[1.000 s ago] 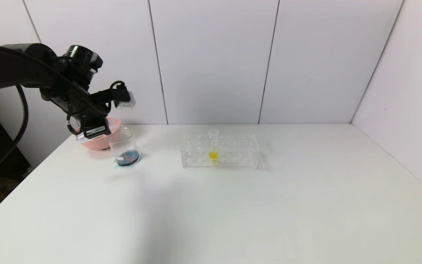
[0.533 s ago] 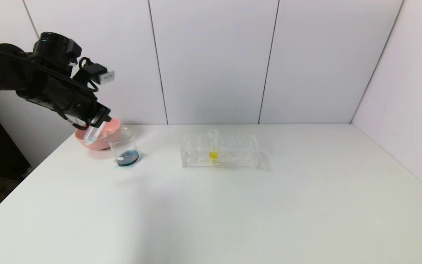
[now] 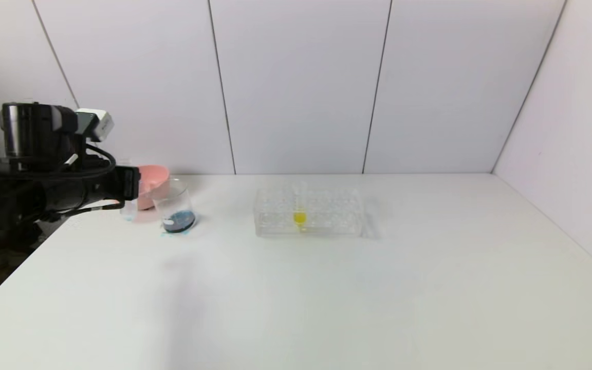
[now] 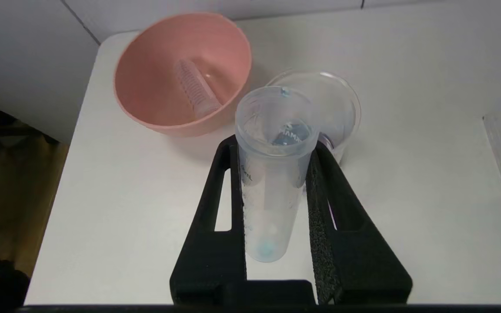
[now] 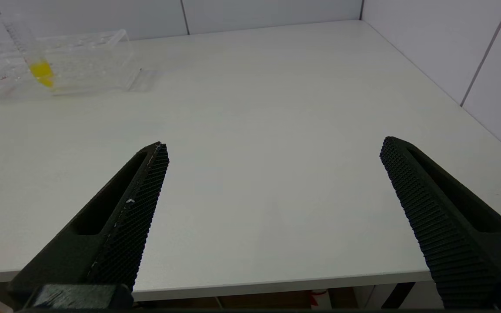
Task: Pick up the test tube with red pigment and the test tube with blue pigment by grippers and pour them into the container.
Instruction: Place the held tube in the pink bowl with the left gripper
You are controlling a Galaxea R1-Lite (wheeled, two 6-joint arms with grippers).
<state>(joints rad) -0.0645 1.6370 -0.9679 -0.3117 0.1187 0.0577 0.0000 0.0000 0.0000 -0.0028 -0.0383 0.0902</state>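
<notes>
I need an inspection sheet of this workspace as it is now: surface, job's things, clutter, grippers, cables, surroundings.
Surface: white table, no spills seen.
Job's things: beaker holds dark blue liquid; blue tube, nearly empty, sits upright in the left gripper; another clear tube lies in the pink bowl.
Clutter: clear rack with a yellow tube.
Grippers: left gripper shut on the blue tube beside the beaker; right gripper open over the bare table.
Cables: black cables on the left arm.
Surroundings: white wall panels.

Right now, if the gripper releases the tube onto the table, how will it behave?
The tube in the left gripper looks nearly empty, so probably light. It is round and smooth, so likely to roll. It seems plastic, so it probably will not break.
</notes>
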